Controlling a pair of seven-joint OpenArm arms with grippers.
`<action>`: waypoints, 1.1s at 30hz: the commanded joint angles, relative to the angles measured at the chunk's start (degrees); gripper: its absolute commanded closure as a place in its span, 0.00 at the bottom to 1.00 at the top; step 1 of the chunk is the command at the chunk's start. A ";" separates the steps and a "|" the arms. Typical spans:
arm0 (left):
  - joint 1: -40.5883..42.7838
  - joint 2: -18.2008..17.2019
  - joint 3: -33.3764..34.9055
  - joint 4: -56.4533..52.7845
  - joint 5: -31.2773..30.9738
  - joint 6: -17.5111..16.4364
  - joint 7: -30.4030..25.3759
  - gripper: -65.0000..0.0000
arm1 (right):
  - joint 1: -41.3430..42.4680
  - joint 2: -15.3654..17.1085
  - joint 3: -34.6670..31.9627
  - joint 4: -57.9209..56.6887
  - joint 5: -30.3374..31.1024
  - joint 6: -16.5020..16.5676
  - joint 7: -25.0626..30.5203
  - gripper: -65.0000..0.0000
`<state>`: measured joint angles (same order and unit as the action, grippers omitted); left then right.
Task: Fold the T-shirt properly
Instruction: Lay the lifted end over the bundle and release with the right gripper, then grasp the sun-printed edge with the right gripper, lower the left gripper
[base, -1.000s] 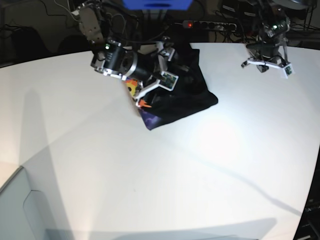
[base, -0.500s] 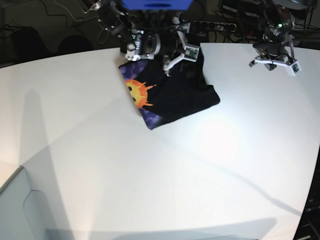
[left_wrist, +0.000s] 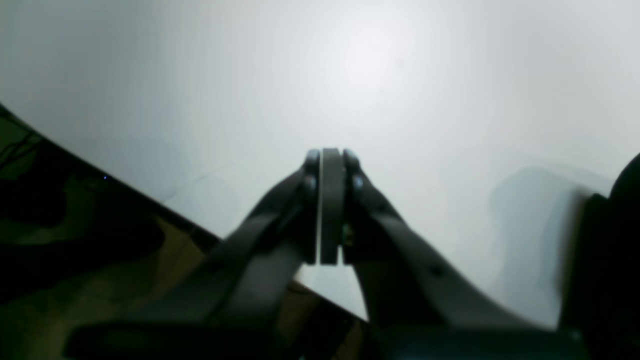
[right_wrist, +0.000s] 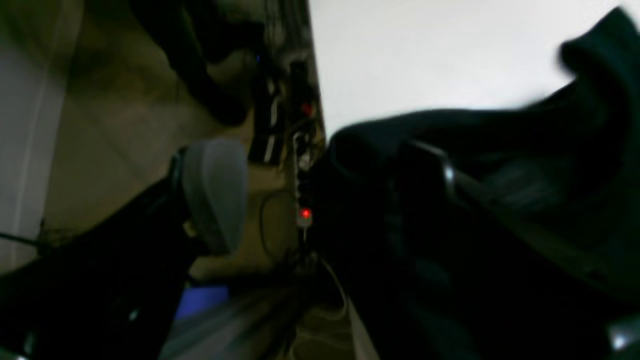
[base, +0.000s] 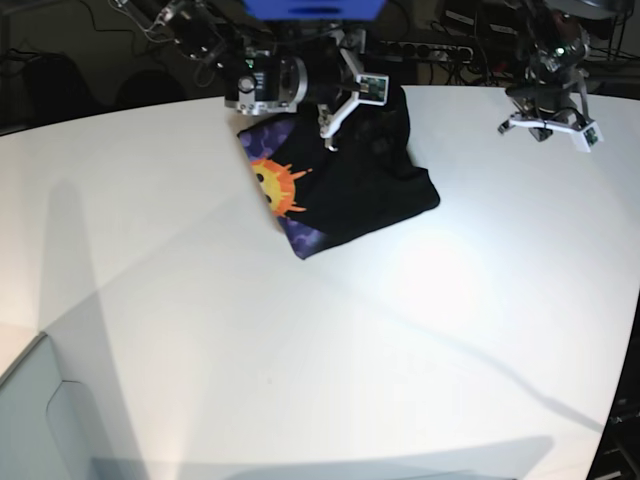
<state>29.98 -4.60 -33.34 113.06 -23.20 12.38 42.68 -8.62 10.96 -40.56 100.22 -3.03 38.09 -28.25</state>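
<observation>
At the far side of the white table (base: 300, 350) lies the T-shirt (base: 350, 190), folded into a compact bundle, with the orange sun print (base: 277, 184) showing on its left part. The right gripper (base: 348, 105) hangs just above the far edge of the cloth, jaws spread wide, holding nothing. The left gripper (base: 545, 125) hovers well apart, fingers (left_wrist: 331, 200) pressed together and empty

The left gripper (left_wrist: 330, 160) hangs with jaws pressed together, while the right gripper (base: 345, 105) spreads its jaws wide.
</observation>
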 joint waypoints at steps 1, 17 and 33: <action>0.40 -0.37 -0.37 1.19 -0.05 -0.21 -0.79 0.99 | 0.40 1.92 0.42 1.97 0.52 1.91 -0.63 0.30; 1.63 0.07 -0.37 3.12 -0.05 -0.21 -0.79 0.99 | 0.75 -3.88 14.75 5.31 0.43 1.91 -1.07 0.30; 2.95 -0.10 -0.55 3.82 -13.15 -0.12 -0.79 0.76 | -0.12 -9.51 39.10 1.53 0.52 1.91 -1.07 0.85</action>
<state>32.56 -4.25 -33.56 115.68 -35.92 12.40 42.70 -8.93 1.58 -1.41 100.86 -3.64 38.96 -30.85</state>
